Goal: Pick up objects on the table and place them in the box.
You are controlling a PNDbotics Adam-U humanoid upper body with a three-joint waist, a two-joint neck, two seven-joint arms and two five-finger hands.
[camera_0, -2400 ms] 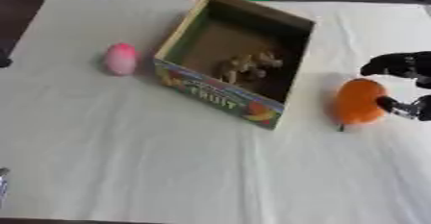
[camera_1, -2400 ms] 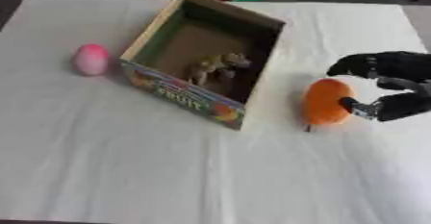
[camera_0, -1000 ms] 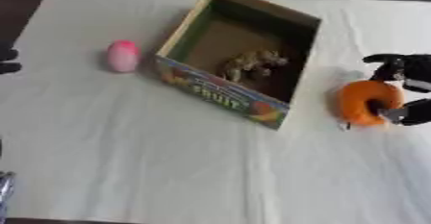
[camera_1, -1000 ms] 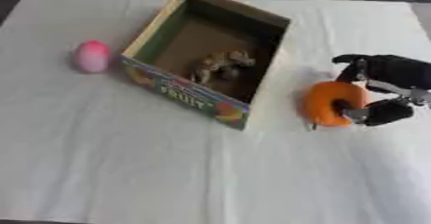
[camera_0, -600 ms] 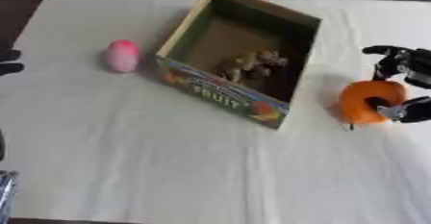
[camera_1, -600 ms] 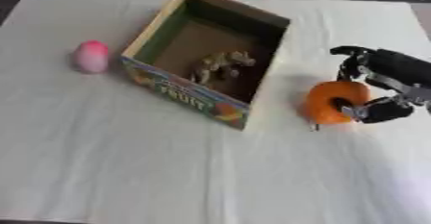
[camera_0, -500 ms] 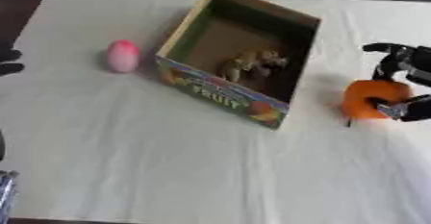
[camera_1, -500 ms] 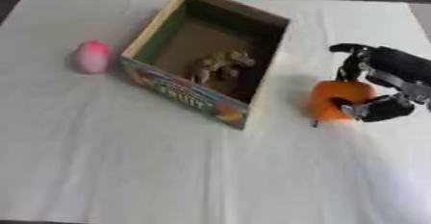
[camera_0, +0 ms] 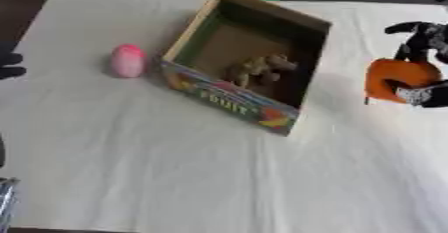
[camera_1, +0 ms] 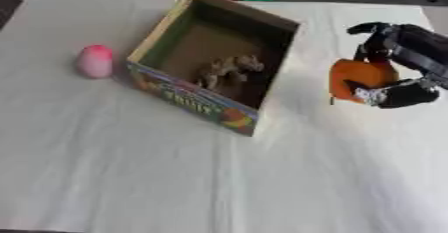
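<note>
On the white-covered bench [camera_1: 175, 177], the orange object [camera_1: 360, 79] had been lifted off the cloth since a moment earlier, the fingers [camera_1: 372, 32] and thumb of the right hand [camera_1: 398, 62] being curled round it just right of the box [camera_1: 188, 99]. Carrying over the rim was judged next. Farther left, the pink object [camera_1: 94, 61] remained untouched. The left hand was just a dark shape at the left edge.

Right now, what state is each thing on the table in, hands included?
Box: open, upright, a brown object inside.
Orange object: held by the right hand, right of the box.
Pink object: lying on the cloth, left of the box, untouched.
Left hand: dark shape at the left edge, fingers unclear.
</note>
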